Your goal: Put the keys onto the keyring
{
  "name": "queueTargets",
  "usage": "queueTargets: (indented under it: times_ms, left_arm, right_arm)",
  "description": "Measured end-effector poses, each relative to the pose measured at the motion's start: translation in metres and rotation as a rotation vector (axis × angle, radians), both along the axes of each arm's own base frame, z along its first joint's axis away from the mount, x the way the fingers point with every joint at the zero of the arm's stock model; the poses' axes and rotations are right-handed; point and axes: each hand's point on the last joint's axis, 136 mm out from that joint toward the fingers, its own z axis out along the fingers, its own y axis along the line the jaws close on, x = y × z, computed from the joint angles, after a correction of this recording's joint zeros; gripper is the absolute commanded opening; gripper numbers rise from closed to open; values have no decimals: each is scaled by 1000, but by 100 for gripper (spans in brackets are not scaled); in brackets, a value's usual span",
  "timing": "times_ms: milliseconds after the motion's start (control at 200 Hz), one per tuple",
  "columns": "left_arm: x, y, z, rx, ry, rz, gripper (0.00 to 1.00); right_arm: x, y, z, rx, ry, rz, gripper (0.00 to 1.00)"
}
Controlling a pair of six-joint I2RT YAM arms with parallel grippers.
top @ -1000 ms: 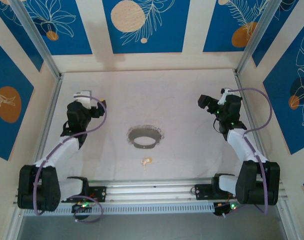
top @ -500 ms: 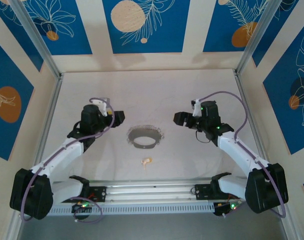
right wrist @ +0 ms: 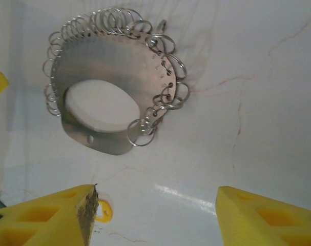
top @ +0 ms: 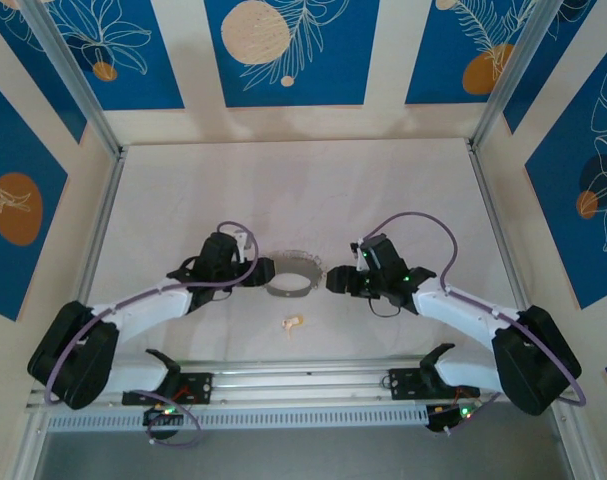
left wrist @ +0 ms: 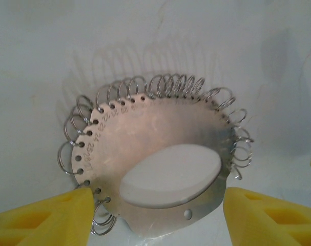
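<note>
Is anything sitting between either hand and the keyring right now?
Nothing visible. The left hand and right hand, both open, flank the keyring with only table surface in the gaps. The key lies on the keyring's near side, off both paths.

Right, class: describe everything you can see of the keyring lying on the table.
The keyring is a flat, dull-silver metal plate, roughly round, with a large oval cut-out and a small hole beside it. Numbered holes line its curved edge, many carrying thin wire rings. It rests on the white table, between the open left hand and right hand; neither grips it.
</note>
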Motion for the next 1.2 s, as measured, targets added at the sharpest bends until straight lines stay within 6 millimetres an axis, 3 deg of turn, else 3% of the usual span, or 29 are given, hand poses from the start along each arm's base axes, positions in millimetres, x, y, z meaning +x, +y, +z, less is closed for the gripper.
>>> queueTargets:
  times_ms: [145, 315, 510, 965, 1200]
  left_arm:
    - [-4, -6, -19, 13, 53, -2, 66]
    - [-5, -14, -24, 7, 60, -8, 66]
    - [-2, -20, -19, -5, 33, -9, 66]
    - [7, -28, -29, 6, 44, -12, 66]
    - [13, -31, -34, 16, 39, -7, 66]
  right_arm:
    - [2, 1, -14, -27, 28, -15, 58]
    - [5, 6, -30, -61, 71, -15, 52]
    - [15, 13, -31, -59, 61, -16, 48]
    - [13, 32, -34, -60, 58, 32, 47]
    - [20, 35, -37, -71, 61, 28, 38]
